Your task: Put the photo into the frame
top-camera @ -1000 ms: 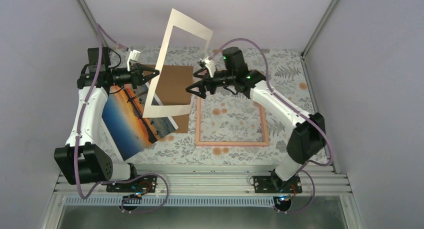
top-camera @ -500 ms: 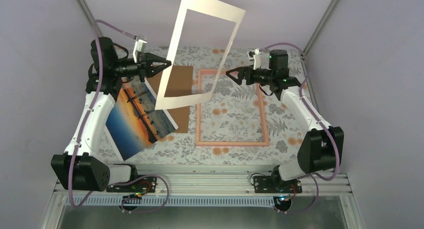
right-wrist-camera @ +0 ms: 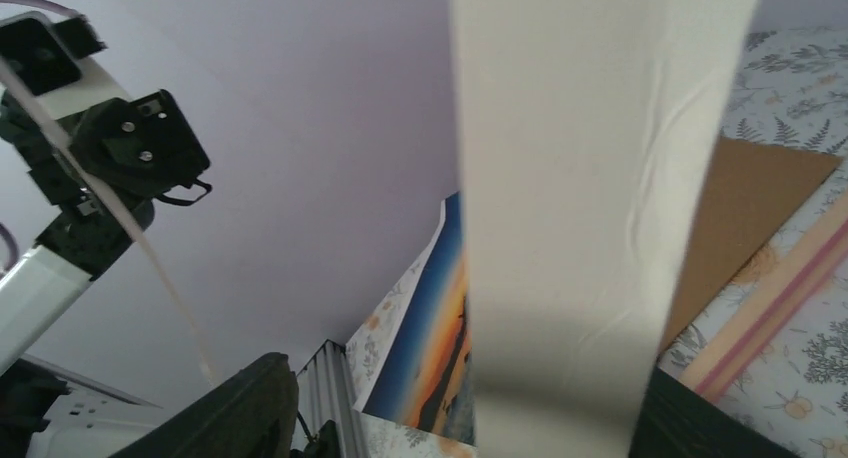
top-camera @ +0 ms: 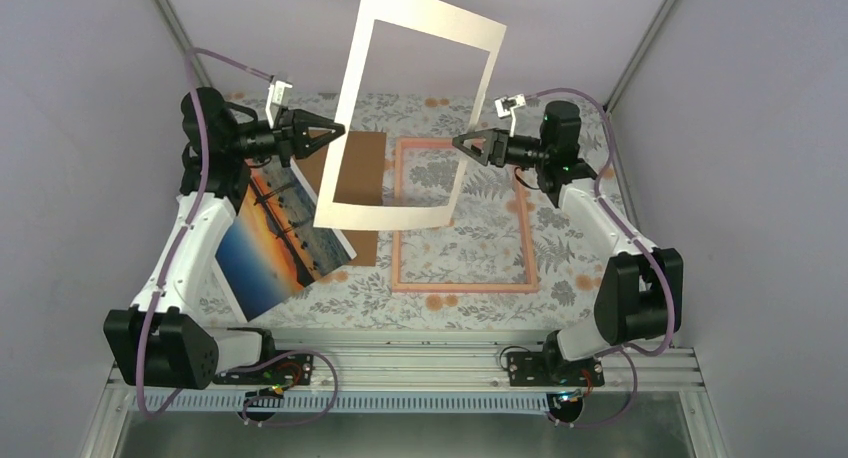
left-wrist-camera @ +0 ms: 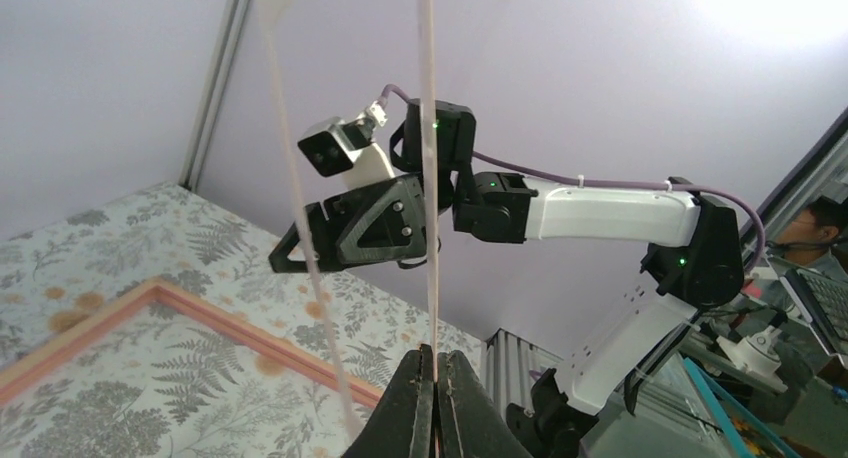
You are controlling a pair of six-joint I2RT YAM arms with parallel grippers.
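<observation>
Cream card mat (top-camera: pixel 385 216), a wide border round a rectangular cut-out, is standing on edge in the air above the table (top-camera: pixel 460 313). From overhead its lower strip is crossing in front of the board (top-camera: pixel 362 173) and the frame (top-camera: pixel 465 287).

The left gripper (top-camera: pixel 338 130) is pinching the mat's left edge. Its wrist view is showing the two fingers (left-wrist-camera: pixel 415 408) pressed together on the thin card, which is rising straight up from them.

The right gripper (top-camera: pixel 460 143) is sitting at the mat's right edge with its fingers spread wide. In its wrist view one strip of the mat is passing between the dark fingers (right-wrist-camera: pixel 250 408). Whether either pad is touching the card cannot be told.

The frame is lying flat on the floral cloth right of centre, with cloth showing through its opening and part of its left bar hidden behind the mat.

The photo (top-camera: pixel 275 243) is lying picture side up at the left, turned at an angle under the left arm, with its right side over the board. The brown board is lying between photo and frame, its right edge just beside the frame's left bar.
</observation>
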